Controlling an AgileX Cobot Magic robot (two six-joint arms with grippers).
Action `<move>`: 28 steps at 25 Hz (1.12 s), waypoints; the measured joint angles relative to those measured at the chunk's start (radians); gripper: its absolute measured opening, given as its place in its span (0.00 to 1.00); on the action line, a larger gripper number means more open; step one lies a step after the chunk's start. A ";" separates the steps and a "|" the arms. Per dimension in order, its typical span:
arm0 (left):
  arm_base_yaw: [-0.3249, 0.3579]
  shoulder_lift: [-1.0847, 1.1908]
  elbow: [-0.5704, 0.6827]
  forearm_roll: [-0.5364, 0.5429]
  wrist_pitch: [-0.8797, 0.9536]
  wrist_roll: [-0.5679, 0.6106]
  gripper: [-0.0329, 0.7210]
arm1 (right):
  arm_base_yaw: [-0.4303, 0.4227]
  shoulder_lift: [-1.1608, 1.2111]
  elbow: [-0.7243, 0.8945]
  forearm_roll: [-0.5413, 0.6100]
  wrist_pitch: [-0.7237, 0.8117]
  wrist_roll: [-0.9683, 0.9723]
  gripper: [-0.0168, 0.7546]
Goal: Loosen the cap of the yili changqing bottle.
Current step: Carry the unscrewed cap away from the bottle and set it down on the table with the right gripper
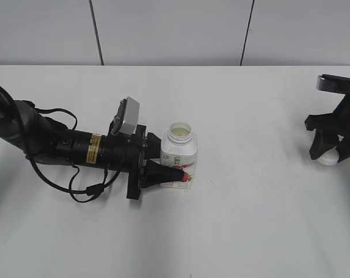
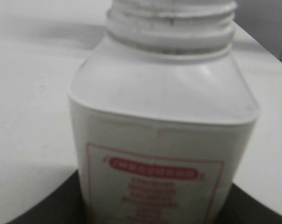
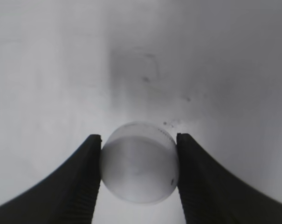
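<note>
The yili changqing bottle stands upright at the table's middle, white with a red fruit label, its neck open with no cap on it. My left gripper is shut on the bottle's lower body; in the left wrist view the bottle fills the frame between the dark jaws. My right gripper is at the far right, low over the table, shut on the white cap. In the right wrist view the cap sits between the two black fingers, which touch its sides.
The white table stretches around both arms. A grey panelled wall runs behind the table's far edge. The left arm's cables lie on the table left of the bottle.
</note>
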 joint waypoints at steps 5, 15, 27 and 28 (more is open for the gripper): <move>0.000 0.000 0.000 0.000 0.000 0.000 0.53 | -0.034 0.000 0.065 -0.001 -0.092 0.003 0.52; 0.000 0.000 0.000 0.000 0.000 0.000 0.53 | -0.034 0.023 0.066 -0.025 -0.148 0.008 0.52; 0.000 0.000 0.000 0.000 0.000 0.000 0.53 | -0.034 0.027 0.067 -0.026 -0.156 0.020 0.74; 0.000 0.000 0.000 0.000 0.000 0.000 0.53 | -0.034 0.027 0.067 -0.026 -0.156 0.020 0.74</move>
